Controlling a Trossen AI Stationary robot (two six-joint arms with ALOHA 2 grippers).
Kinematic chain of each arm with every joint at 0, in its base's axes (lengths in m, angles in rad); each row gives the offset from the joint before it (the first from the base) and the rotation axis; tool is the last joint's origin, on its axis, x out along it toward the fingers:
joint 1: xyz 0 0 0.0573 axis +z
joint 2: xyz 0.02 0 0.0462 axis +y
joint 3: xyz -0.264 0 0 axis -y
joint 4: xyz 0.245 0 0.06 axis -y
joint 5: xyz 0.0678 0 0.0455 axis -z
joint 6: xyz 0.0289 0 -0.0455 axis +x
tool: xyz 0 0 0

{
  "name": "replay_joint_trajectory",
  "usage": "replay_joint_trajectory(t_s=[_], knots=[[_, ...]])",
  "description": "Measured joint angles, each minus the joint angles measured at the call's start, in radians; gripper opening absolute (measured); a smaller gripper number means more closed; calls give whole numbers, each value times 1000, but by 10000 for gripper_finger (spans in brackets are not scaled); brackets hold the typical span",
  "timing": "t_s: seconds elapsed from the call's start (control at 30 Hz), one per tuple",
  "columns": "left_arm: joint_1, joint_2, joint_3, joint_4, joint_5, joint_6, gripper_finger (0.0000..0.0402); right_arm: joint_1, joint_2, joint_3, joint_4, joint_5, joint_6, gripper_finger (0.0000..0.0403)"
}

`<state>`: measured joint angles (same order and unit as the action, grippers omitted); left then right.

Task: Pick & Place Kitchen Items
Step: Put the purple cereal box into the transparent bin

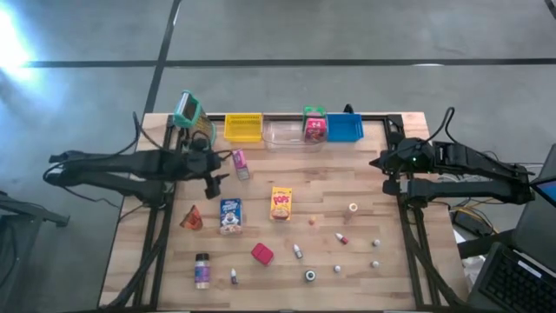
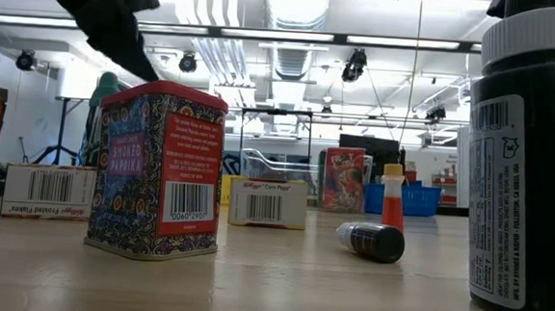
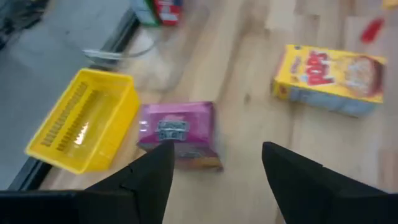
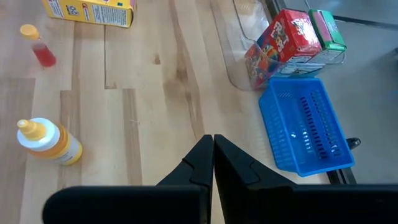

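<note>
While the left tool (image 3: 214,168) hovers partly open, empty, above the pink box (image 3: 178,134), the right tool (image 4: 212,163) waits closed and empty near the blue bin (image 4: 306,127).

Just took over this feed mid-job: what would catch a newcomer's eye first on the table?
The left gripper, jaws open, hangs over a pink box lying beside the yellow bin at the table's far edge. Many small toy groceries are scattered across the wood, with the yellow Pops box and blue cereal box near the middle. The right gripper, jaws shut, waits near the blue bin.
</note>
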<state>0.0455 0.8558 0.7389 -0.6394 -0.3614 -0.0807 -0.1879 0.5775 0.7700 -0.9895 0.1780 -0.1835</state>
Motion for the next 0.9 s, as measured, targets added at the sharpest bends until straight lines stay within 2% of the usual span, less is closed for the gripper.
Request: replay_joint_trajectory(t_s=[0.23, 0.4, 0.6, 0.77, 0.9], knots=[[131, 95, 103, -113, 95, -18, 257, 0, 0, 0, 0, 0, 0, 8], [145, 144, 123, -136, 162, 20, 257, 0, 0, 0, 0, 0, 0, 8], [162, 245, 161, -143, 161, 23, 257, 0, 0, 0, 0, 0, 0, 8], [183, 350, 277, -241, 160, 38, 264, 0, 0, 0, 0, 0, 0, 8], [209, 401, 378, -307, 173, 57, 292, 0, 0, 0, 0, 0, 0, 8]])
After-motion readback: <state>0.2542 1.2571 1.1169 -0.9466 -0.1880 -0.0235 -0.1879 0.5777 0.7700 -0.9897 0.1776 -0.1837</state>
